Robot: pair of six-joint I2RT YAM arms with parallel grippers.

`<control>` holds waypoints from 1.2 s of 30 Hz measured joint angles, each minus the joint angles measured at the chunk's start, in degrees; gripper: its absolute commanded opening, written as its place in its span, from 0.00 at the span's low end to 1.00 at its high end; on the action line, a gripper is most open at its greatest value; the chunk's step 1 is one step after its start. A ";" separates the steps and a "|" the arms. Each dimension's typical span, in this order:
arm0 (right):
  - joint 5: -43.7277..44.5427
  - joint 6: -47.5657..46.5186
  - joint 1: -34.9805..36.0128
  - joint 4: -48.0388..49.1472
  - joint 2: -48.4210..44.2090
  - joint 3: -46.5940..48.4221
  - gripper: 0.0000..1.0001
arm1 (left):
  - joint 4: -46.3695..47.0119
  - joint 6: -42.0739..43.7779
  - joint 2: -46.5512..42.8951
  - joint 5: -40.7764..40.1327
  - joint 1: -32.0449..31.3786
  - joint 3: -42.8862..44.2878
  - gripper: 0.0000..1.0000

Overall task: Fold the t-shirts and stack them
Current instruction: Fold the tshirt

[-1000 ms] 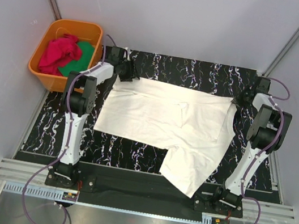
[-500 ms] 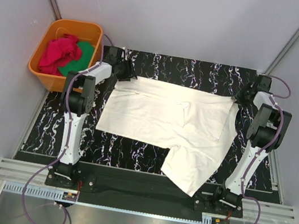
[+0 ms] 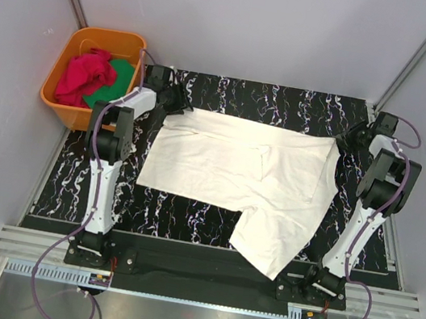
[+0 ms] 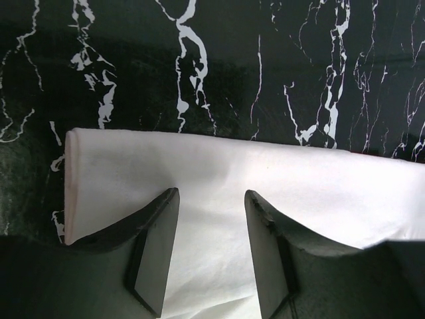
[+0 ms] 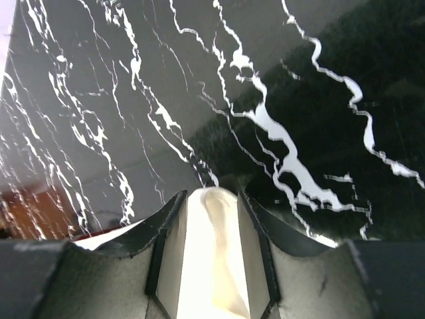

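The cream-white t-shirt lies spread on the black marble mat, with one flap reaching the near edge. Its chest print is hidden. My left gripper is at the shirt's far left corner. In the left wrist view it is open, its fingers straddling the flat folded edge of the shirt. My right gripper is at the far right corner. In the right wrist view it is closing on a bunched fold of the shirt. A red t-shirt lies crumpled in the orange tub.
The orange tub stands on the mat at the far left, with a green cloth beside the red one. Grey walls close in the left, right and back sides. A metal rail runs along the near edge behind the arm bases.
My right arm has shifted a little to the right, drawing the shirt's far right corner with it. My left gripper has edged slightly to the far left. The shirt lies a bit straighter.
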 measured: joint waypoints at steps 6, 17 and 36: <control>-3.74 1.49 -0.37 0.35 1.73 1.55 0.43 | 0.20 -2.01 0.39 0.96 0.85 0.31 0.50; -4.52 1.53 -0.37 0.02 1.90 1.64 0.22 | -0.09 -2.97 1.14 1.16 0.98 1.42 0.50; 5.99 9.01 0.57 -7.72 4.35 8.26 0.00 | -0.87 -6.86 2.47 1.51 1.86 2.97 0.48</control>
